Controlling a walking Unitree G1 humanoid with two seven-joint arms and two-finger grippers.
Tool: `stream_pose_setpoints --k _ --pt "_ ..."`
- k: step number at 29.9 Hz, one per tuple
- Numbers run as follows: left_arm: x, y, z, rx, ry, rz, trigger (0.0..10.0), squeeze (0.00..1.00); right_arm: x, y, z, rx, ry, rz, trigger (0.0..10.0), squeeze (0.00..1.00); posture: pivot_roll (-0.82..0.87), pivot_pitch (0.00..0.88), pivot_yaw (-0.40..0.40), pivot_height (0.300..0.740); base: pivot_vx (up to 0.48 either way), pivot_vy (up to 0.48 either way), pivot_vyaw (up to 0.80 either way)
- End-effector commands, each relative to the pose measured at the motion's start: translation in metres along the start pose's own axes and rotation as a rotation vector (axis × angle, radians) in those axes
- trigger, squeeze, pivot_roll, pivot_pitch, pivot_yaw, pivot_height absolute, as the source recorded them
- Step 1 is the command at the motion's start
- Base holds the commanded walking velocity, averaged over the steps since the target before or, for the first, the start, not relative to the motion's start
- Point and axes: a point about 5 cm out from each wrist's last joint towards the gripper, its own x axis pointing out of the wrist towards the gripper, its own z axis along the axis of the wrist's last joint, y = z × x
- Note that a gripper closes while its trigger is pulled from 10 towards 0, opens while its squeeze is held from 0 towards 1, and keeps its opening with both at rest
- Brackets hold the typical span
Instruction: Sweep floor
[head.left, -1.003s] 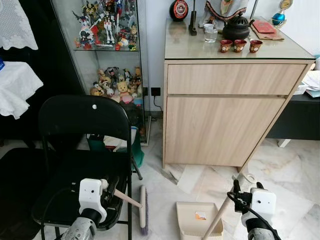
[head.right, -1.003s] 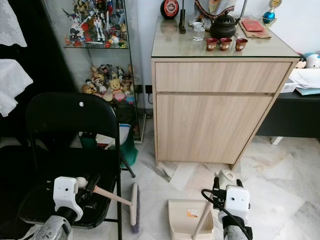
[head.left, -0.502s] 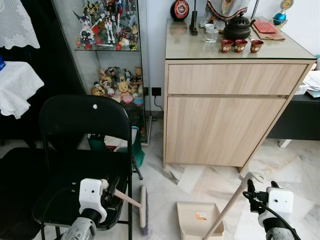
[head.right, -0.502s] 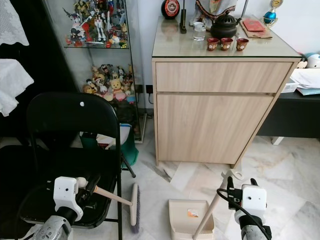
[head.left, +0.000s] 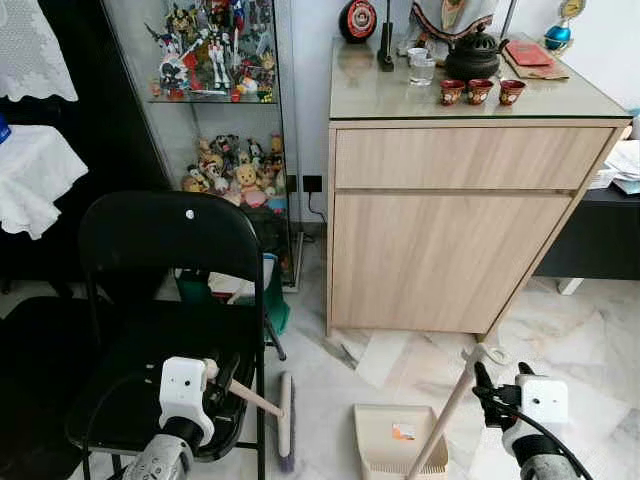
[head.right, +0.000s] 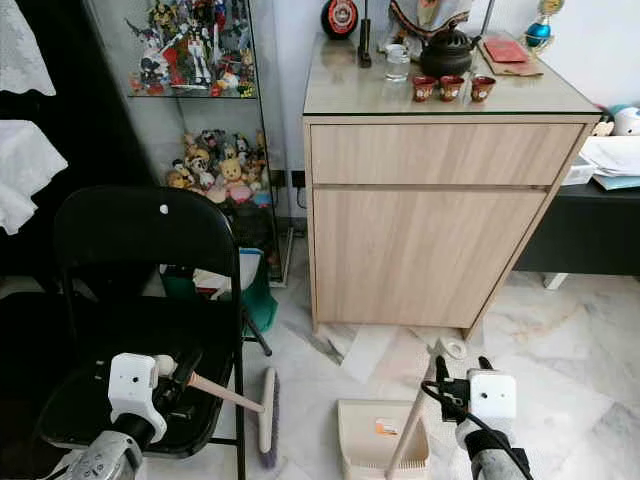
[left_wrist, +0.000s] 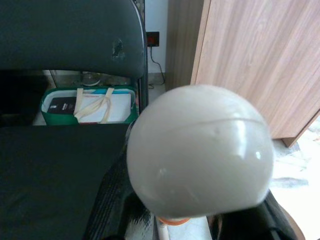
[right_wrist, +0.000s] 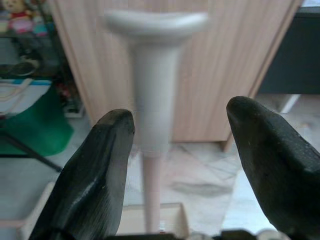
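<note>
Holding the broom (head.left: 285, 420) by its handle, our left gripper (head.left: 228, 375) keeps the brush head on the marble floor (head.left: 560, 330), just beside the front leg of the black folding chair (head.left: 165, 300). The handle's white rounded end cap (left_wrist: 200, 150) sits right before the left wrist camera, and the fingers (left_wrist: 112, 195) are pinched on the shaft beneath it. We judge this low, slanted hold is there so the bristles can drag sideways toward the pan.

The dustpan (head.left: 395, 440) lies flat on the floor with its mouth facing the wooden cabinet (head.left: 450, 240), a little apart from the brush, and its long handle (head.left: 445, 415) slants up to the right. That placement looks meant to receive whatever the broom pushes across.

Our right gripper (right_wrist: 175, 150) has its fingers (right_wrist: 95, 175) spread wide on either side of the handle's flared top (right_wrist: 155, 22), not touching it. We judge it is lined up to take hold rather than holding.

Compared with half a second ago, the right gripper has drawn back toward the handle after swinging out to the right; a second ago it sat closest, against the shaft. The dustpan handle now stands a little more upright. The left gripper and the broom are unchanged.
</note>
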Motion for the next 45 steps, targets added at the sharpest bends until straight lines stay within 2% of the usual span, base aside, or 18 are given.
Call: stream_pose_setpoints --k 1,5,16,22,34,45 --pt "0.0 0.001 0.004 0.021 -0.004 -0.006 10.0 0.0 0.001 0.005 -0.002 0.007 0.018 0.032 10.0 0.0 -0.09 0.0 0.027 0.74 0.0 0.0 0.0" --pt "0.0 0.001 0.004 0.022 -0.004 -0.007 10.0 0.0 0.002 0.004 -0.003 0.01 0.022 0.039 10.0 0.0 -0.09 0.0 0.028 0.74 0.0 0.0 0.0" --pt "0.0 0.001 0.004 0.022 -0.002 -0.008 10.0 0.0 0.009 -0.011 0.006 -0.003 0.001 0.018 10.0 0.0 -0.09 0.0 0.03 0.74 0.0 0.0 0.0" --pt "0.0 0.001 0.003 0.025 0.001 -0.01 10.0 0.0 0.012 -0.014 0.005 -0.005 0.01 0.026 10.0 0.0 -0.09 0.0 0.034 0.74 0.0 0.0 0.0" --pt "0.0 0.002 0.004 0.035 0.001 -0.006 10.0 0.0 0.028 -0.011 0.01 -0.017 0.017 0.063 10.0 0.0 -0.09 0.0 0.035 0.74 0.0 0.0 0.0" --pt "0.001 0.003 0.005 0.041 0.001 -0.004 10.0 0.0 0.032 -0.008 0.008 -0.012 0.034 0.082 10.0 0.0 -0.08 0.0 0.037 0.74 0.0 0.0 0.0"
